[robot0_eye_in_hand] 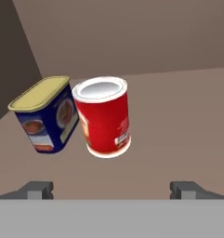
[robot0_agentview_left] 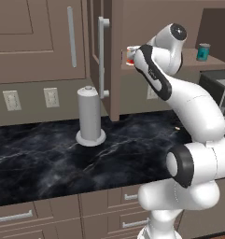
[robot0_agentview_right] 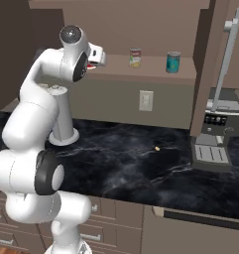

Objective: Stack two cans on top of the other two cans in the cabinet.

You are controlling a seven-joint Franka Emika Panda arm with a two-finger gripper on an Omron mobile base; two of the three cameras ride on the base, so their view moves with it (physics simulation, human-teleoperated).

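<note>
In the hand view the end effector (robot0_eye_in_hand: 111,188) is spread wide, its 2 dark tips (robot0_eye_in_hand: 36,189) far apart and pinching nothing. Ahead of them on the cabinet shelf (robot0_eye_in_hand: 178,121) stand 2 cans: a red can (robot0_eye_in_hand: 105,118) with a white top, and just beside it a dark blue tin (robot0_eye_in_hand: 46,116) with a yellow lid and rounded corners. The 2 look to be touching or nearly so. Neither meets the tips.

In the right base view the arm (robot0_agentview_right: 44,99) reaches up to the left end of the shelf (robot0_agentview_right: 141,69), and a bit of red shows just past the hand. Further along that shelf stand a pale-labelled can (robot0_agentview_right: 135,57) and a teal can (robot0_agentview_right: 173,62), near each other but apart. All cans seen stand on the shelf itself, none on another.

In the left base view the cabinet door (robot0_agentview_left: 99,56) hangs open with its long bar handle (robot0_agentview_left: 102,58). A grey paper-towel holder (robot0_agentview_left: 90,117) stands on the dark marble desk (robot0_agentview_left: 48,158). A coffee machine (robot0_agentview_right: 215,134) sits at the desk's right.
</note>
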